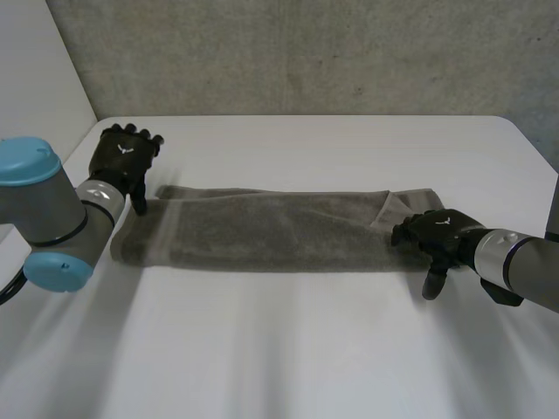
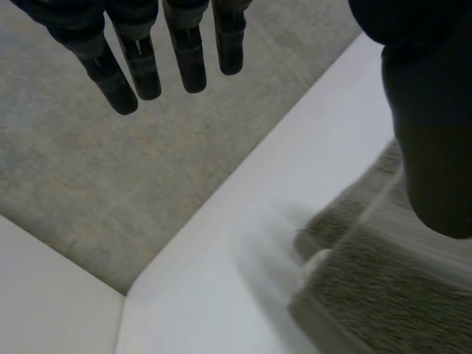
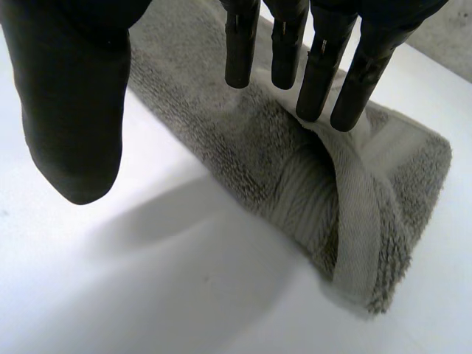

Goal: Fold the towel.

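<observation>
Right hand (image 1: 441,234), nearest of the two, sits at the right end of the towel (image 1: 271,231). Fingers (image 3: 317,81) are straight and slightly spread, nothing gripped. In the right wrist view the fingertips are at a turned-over flap of the cloth; cannot tell whether they press it or hang just above. Thumb (image 3: 74,125) stands apart from the fingers, over bare worktop (image 1: 288,349) on the near side of the towel.

The towel is grey terry, lying as a long narrow strip across the middle of the worktop, running left to right between the two hands. It is doubled lengthwise. At the right end a banded hem curls over the top layer, and the end looks thick and rounded.

Left hand (image 1: 125,160) is at the towel's left end, by its far corner. Fingers (image 2: 188,59) are straight and spread, lifted clear of the cloth and pointing toward the far edge. Thumb (image 2: 428,147) hangs over the towel end; contact unclear.

Beyond the worktop's far edge is a rough grey wall (image 1: 306,52).
</observation>
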Action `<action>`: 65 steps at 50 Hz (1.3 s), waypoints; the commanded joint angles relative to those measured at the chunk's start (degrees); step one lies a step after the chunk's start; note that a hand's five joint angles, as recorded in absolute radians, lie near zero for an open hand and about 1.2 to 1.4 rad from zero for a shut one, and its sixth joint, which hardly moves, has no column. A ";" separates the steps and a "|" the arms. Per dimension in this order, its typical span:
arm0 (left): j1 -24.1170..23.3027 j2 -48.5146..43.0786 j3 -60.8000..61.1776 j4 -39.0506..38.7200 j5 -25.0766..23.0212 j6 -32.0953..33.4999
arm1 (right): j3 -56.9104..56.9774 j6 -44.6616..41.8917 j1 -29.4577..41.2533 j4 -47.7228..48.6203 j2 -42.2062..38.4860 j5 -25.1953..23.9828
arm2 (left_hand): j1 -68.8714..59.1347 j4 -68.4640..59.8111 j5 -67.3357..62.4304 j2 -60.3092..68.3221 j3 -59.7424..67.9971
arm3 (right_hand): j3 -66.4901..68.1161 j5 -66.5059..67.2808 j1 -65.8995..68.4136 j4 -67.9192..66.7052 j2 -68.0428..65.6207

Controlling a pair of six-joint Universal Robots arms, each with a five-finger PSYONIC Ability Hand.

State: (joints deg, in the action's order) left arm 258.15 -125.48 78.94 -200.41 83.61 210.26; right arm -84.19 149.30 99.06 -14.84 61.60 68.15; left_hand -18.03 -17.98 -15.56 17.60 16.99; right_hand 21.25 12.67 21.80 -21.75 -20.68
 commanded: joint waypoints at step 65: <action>-3.19 3.84 11.94 -0.68 -0.20 -2.91 | -4.06 21.29 -9.50 18.79 -2.53 9.38 | 4.95 4.90 12.48 -4.52 -3.91 | -5.12 -6.54 -5.67 5.62 4.55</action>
State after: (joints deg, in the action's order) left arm 254.78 -122.59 90.62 -201.10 83.50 209.78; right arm -90.56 166.29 89.31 4.36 62.73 77.98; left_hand -18.03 -17.97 -15.72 17.62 16.99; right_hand 14.19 3.81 13.82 -15.10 -14.83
